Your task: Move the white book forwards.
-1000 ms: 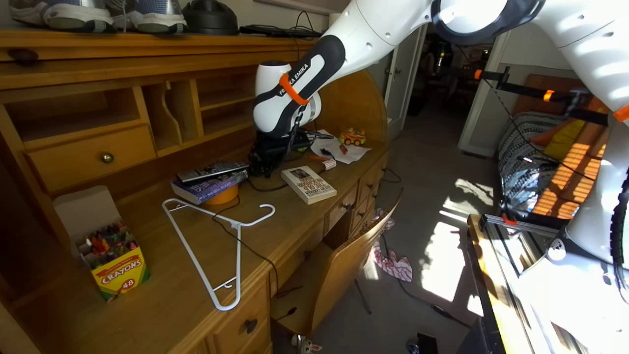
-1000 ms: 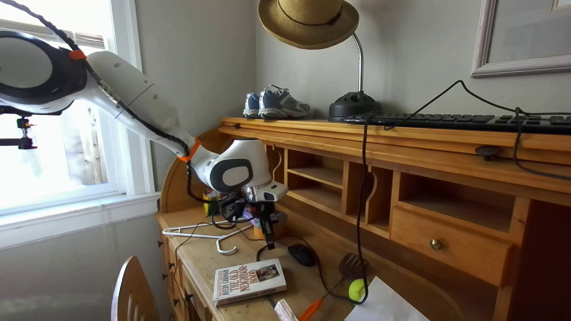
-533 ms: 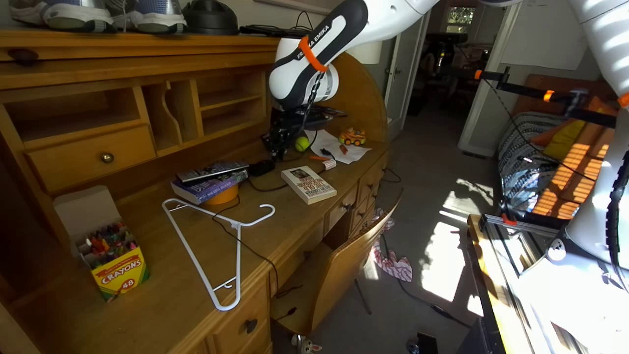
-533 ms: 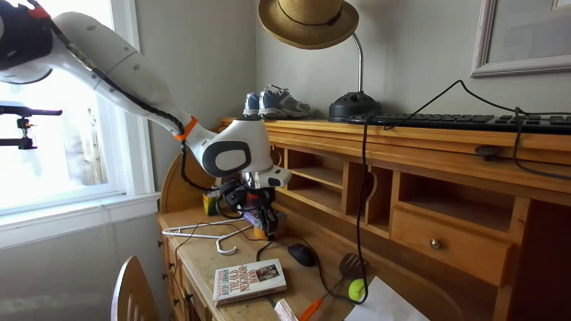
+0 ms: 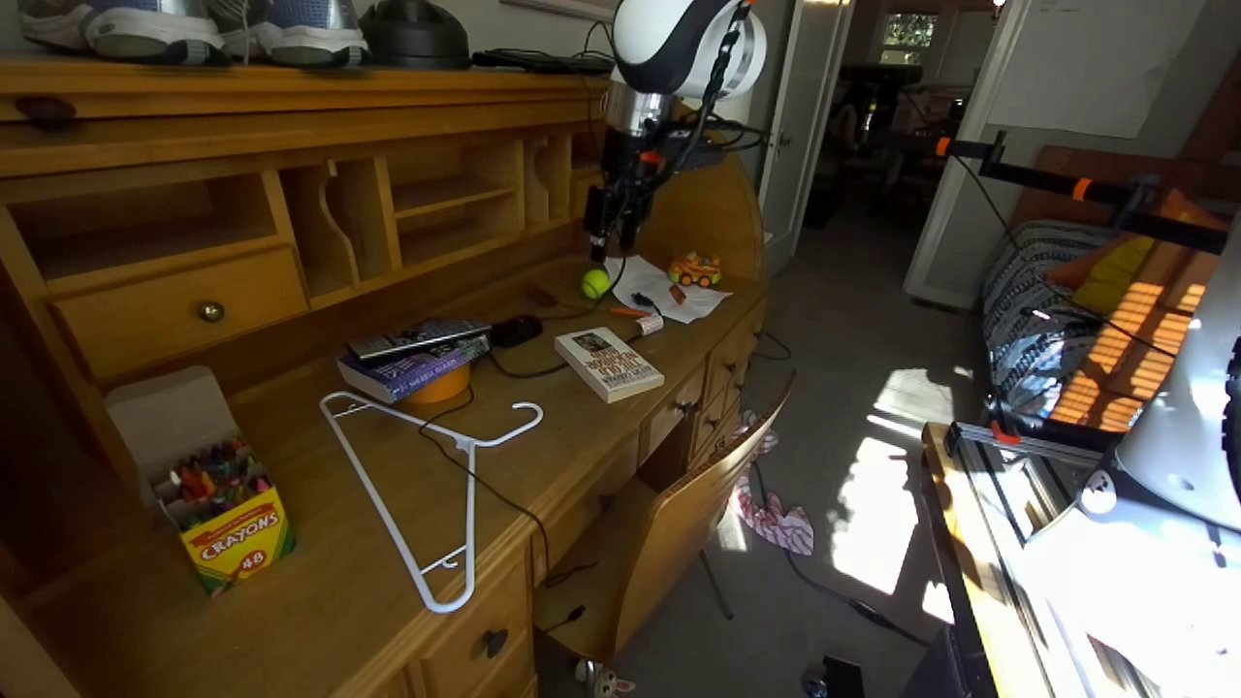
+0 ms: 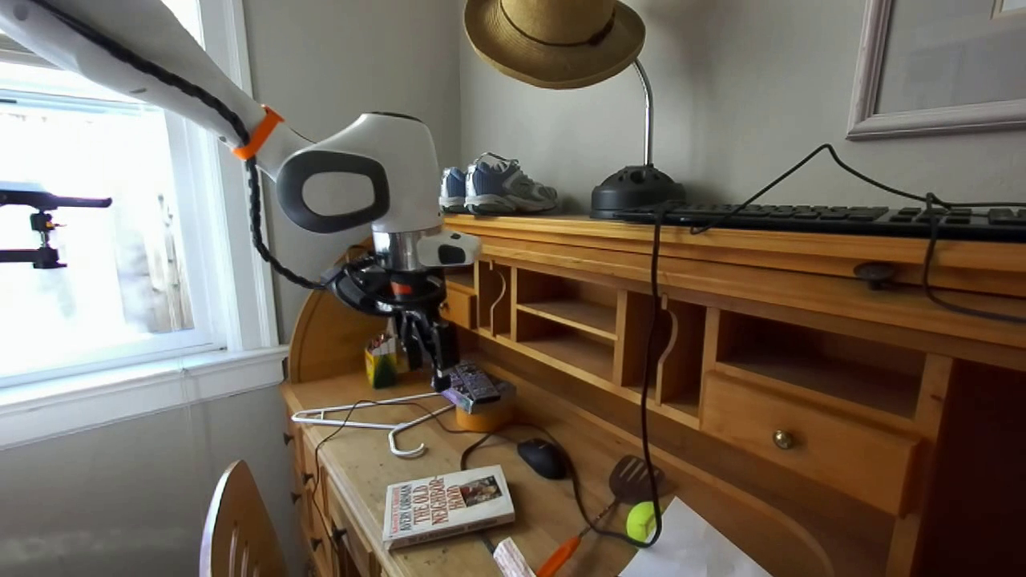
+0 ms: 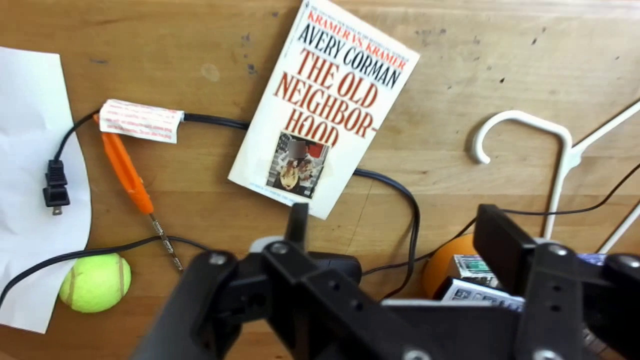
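The white book [image 5: 609, 364] lies flat on the wooden desk near its front edge, its cover with red and black lettering facing up. Both exterior views show it, and the wrist view has the whole white book [image 7: 327, 107] at top centre, lying askew. My gripper [image 5: 612, 244] hangs well above the desk, apart from the book. In the wrist view the gripper [image 7: 393, 209] is open, its fingers wide apart with nothing held. One fingertip [image 7: 298, 215] overlaps the book's lower corner in the picture only.
Near the book are a black mouse [image 6: 542, 458], a cable, a spatula with an orange handle [image 7: 127, 172], a tennis ball [image 6: 641, 522] and white paper [image 6: 693, 545]. A white hanger [image 5: 471, 514], purple book [image 5: 417, 370] and crayon box [image 5: 238, 543] lie farther along. A chair [image 5: 669, 523] stands in front.
My gripper has risen from low over the desk near the mouse, and its jaws have opened. The white book has stayed where it was.
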You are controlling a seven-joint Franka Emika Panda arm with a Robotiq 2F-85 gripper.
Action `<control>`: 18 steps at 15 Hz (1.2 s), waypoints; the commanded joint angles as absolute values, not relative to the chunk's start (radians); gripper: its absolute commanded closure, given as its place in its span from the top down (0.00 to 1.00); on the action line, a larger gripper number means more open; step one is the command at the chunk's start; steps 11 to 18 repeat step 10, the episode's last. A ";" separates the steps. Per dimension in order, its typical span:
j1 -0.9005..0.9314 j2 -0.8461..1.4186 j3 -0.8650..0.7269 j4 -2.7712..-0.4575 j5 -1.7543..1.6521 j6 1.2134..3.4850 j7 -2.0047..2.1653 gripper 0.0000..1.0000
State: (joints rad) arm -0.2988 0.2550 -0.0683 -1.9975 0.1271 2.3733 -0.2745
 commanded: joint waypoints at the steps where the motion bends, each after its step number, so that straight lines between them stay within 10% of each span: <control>1: -0.277 0.095 -0.106 -2.110 0.098 2.274 -0.312 1.00; 18: -0.258 0.050 -0.158 -2.078 0.088 2.189 -0.299 1.00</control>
